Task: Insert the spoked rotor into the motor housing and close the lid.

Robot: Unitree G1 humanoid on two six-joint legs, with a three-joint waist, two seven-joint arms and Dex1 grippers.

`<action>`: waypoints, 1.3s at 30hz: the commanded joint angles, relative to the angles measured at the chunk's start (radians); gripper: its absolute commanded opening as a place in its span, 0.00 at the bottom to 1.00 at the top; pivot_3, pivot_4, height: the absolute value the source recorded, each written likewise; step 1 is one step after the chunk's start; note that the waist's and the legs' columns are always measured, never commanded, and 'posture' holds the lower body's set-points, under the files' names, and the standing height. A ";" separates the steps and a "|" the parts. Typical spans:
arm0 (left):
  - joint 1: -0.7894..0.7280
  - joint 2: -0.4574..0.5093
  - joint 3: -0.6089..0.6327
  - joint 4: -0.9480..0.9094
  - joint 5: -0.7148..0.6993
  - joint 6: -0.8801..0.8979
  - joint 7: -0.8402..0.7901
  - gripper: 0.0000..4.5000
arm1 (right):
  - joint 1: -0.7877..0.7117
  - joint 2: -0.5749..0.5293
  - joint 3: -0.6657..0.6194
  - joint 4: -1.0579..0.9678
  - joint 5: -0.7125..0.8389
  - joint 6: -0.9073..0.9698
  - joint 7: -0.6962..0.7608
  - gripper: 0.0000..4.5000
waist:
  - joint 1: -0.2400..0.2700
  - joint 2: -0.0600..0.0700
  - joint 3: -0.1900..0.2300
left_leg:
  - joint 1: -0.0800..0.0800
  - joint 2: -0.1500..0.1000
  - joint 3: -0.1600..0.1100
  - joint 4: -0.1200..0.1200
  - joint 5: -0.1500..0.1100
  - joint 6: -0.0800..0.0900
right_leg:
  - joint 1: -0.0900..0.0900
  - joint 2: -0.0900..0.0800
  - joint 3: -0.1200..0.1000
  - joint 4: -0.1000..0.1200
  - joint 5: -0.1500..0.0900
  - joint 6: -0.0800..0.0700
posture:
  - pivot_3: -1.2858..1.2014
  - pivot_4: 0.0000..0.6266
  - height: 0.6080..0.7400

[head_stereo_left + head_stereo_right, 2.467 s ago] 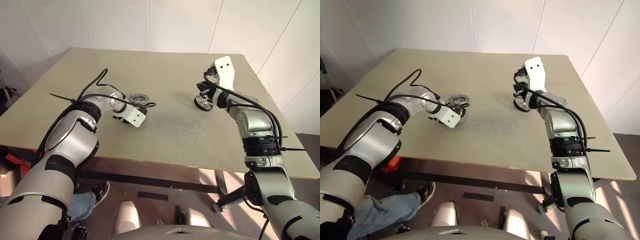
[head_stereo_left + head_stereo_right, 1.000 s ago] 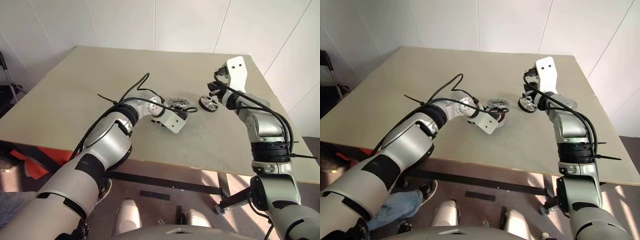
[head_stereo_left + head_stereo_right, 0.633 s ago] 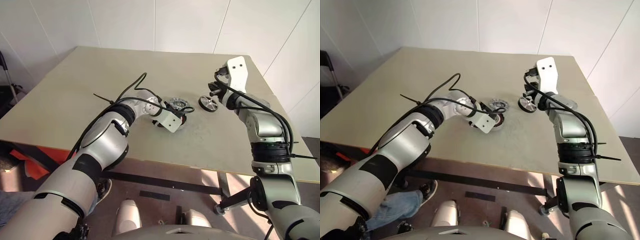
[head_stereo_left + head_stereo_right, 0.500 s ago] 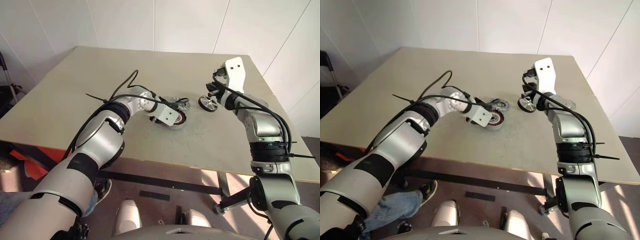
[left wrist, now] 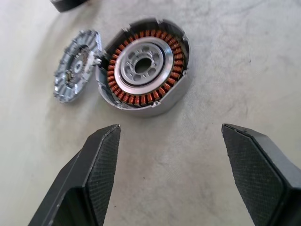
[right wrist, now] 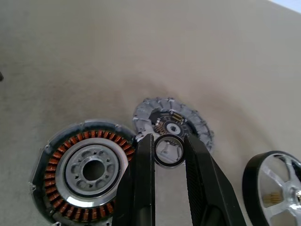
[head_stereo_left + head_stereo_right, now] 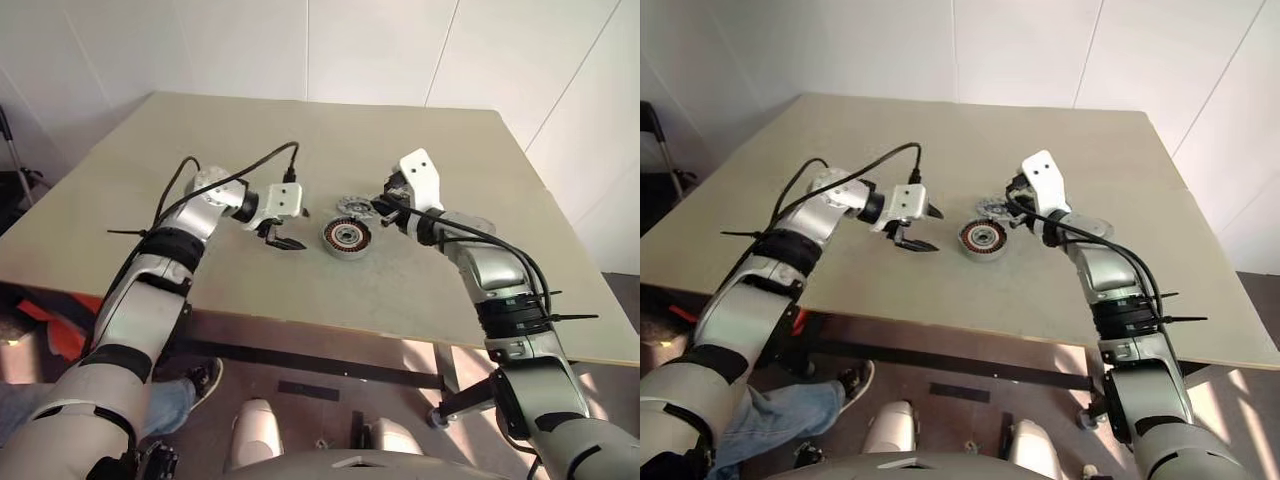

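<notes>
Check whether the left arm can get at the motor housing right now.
Likely yes. The left gripper has its fingers open and aimed at the motor housing, with bare table between. The lid lies beside it, off that line. The right gripper, shut on a small ring, is near the lid.

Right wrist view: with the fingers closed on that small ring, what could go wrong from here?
1. The right gripper grips a small black ring, while the spoked rotor lies on the table; the rotor step could be missed.
2. The lid lies against the motor housing, so a descent may knock it.
3. The left gripper is open and clear, leaving the housing unsteadied.
</notes>
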 commanded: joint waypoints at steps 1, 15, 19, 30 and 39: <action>0.078 0.055 0.054 -0.164 -0.069 0.138 0.004 0.80 | 0.007 0.015 0.017 -0.055 0.000 -0.002 0.007 0.13 | -0.007 0.000 0.000 | 0.000 0.000 0.000 0.000 0.000 0.000 | 0.000 0.000 0.000 0.000 0.000 0.000 | 0.52 0.00 1.00; 0.456 -0.010 0.345 -0.689 -0.394 0.711 0.373 0.80 | -0.003 0.096 0.069 0.046 -0.045 -0.045 -0.021 0.13 | -0.037 0.000 0.000 | 0.000 0.000 0.000 -0.001 0.001 -0.001 | 0.000 0.001 0.000 -0.001 0.000 0.000 | 0.52 0.00 1.00; 0.525 -0.007 0.346 -0.757 -0.424 0.758 0.426 0.80 | -0.005 0.119 0.084 0.071 -0.057 -0.053 -0.017 0.13 | -0.046 0.000 0.000 | 0.001 0.003 0.000 -0.002 0.000 -0.001 | -0.001 0.004 0.000 -0.001 0.000 0.000 | 0.52 0.00 1.00; 0.573 0.017 0.327 -0.754 -0.466 0.759 0.475 0.80 | -0.044 0.183 0.104 0.144 -0.078 -0.078 -0.026 0.13 | -0.063 0.000 0.000 | 0.001 0.003 -0.001 -0.003 0.000 -0.001 | -0.001 0.005 0.001 -0.003 0.000 0.000 | 0.52 0.00 1.00; 0.590 0.031 0.312 -0.766 -0.469 0.755 0.489 0.80 | -0.073 0.202 0.098 0.213 -0.089 -0.110 -0.020 0.13 | -0.063 0.000 0.000 | 0.001 0.003 -0.001 -0.003 0.001 -0.002 | -0.001 0.005 0.001 -0.003 0.000 0.000 | 0.52 0.00 1.00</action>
